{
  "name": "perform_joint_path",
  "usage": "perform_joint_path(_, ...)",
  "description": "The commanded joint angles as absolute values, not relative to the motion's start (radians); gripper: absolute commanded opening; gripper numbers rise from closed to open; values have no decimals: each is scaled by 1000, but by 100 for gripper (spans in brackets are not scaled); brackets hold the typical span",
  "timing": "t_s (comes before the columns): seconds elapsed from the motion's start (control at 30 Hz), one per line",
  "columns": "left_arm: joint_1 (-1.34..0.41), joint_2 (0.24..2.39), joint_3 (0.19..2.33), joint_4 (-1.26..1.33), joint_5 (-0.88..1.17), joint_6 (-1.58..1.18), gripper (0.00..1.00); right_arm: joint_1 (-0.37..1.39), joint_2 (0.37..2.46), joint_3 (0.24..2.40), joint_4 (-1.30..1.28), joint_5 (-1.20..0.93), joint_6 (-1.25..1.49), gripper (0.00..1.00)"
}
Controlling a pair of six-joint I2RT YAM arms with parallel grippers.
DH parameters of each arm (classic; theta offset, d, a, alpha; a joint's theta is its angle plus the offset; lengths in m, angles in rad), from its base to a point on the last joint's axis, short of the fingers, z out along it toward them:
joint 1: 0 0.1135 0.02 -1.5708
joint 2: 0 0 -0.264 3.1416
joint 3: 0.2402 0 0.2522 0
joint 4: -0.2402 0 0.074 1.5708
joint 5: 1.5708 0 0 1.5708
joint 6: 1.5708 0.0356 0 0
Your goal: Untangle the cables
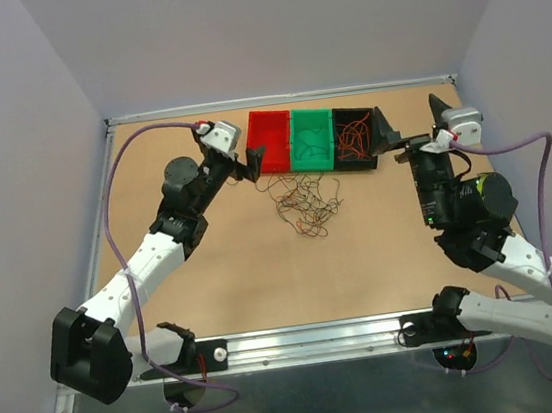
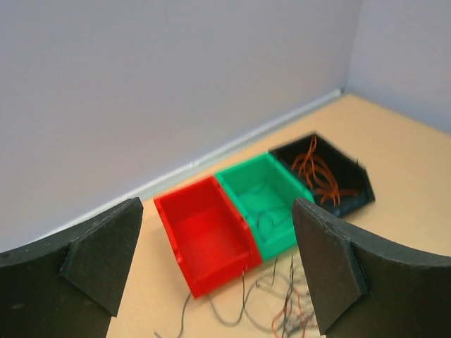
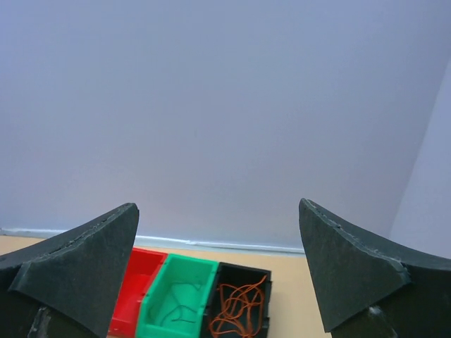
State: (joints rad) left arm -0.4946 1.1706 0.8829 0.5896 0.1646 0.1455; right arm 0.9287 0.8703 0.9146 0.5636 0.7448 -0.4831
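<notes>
A loose tangle of thin cables [image 1: 306, 201], red-orange, grey and black, lies on the table just in front of three bins. In the left wrist view the same tangle [image 2: 282, 310] sits low between my fingers. Orange cables [image 2: 317, 172] are coiled in the black bin [image 1: 357, 156], and dark ones [image 2: 271, 211] lie in the green bin [image 1: 315, 161]. The red bin [image 1: 270, 139] holds none that I can see. My left gripper [image 1: 250, 161] hovers open by the red bin's left front corner, holding nothing. My right gripper [image 1: 411, 119] stands open and empty, raised beside the black bin's right end.
The three bins stand side by side at the back of the table, near the rear wall rail [image 1: 283, 99]. A dark cable end [image 2: 246, 278] lies against the red bin's front edge. Bare wooden table [image 1: 264, 268] stretches between the tangle and the arm bases.
</notes>
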Motion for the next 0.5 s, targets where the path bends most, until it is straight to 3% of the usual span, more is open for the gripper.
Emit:
perform_joint_path(0.0,-477,1186,825,571,264,267,99,793,917,963,180,479,-448,100)
perform_joint_path(0.1,-459,1195,824,569,330,258,99,746,1079,971,126,569,-449,100)
perform_joint_path(0.2,-460,1213,801,571,400,303,99,721,1114,954,123,562,-460,100)
perform_joint_path(0.47,-460,1301,830,488,518,403,99,575,1150,962,-227,34,-485,100)
